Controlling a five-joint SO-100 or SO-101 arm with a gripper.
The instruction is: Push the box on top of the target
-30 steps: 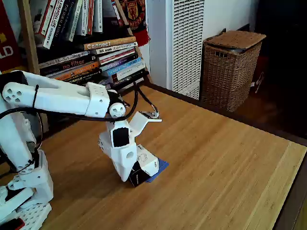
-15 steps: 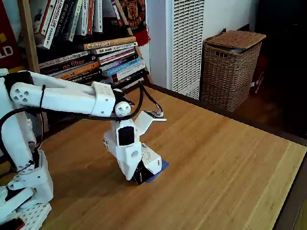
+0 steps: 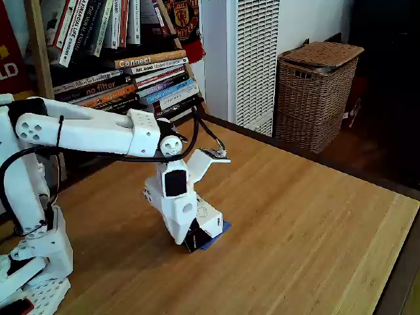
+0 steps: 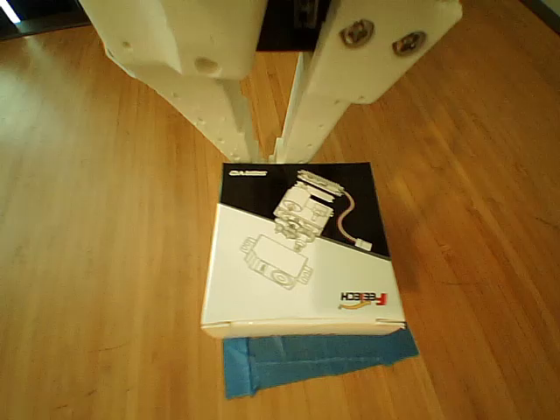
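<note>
Wooden table (image 3: 295, 216) beside bookshelf (image 3: 118, 59) and wicker basket (image 3: 315, 92), narrow-gapped pincer (image 4: 267, 157) behind box (image 4: 302, 254) over target (image 4: 319, 363).

Light wooden table (image 3: 308, 216), grain running lengthwise. Blue tape target (image 4: 319, 363) stuck flat near centre; black-and-white box (image 4: 297, 262) resting over it, tape peeking out at 6 o'clock in the other view.

- The box (image 3: 207, 225) sits on the wooden table (image 3: 308, 223), partly over the blue target (image 3: 219, 233).
- The white gripper (image 3: 186, 240) points down against the box's left side.
- A wicker basket (image 3: 314, 92) stands well beyond the box.
</note>
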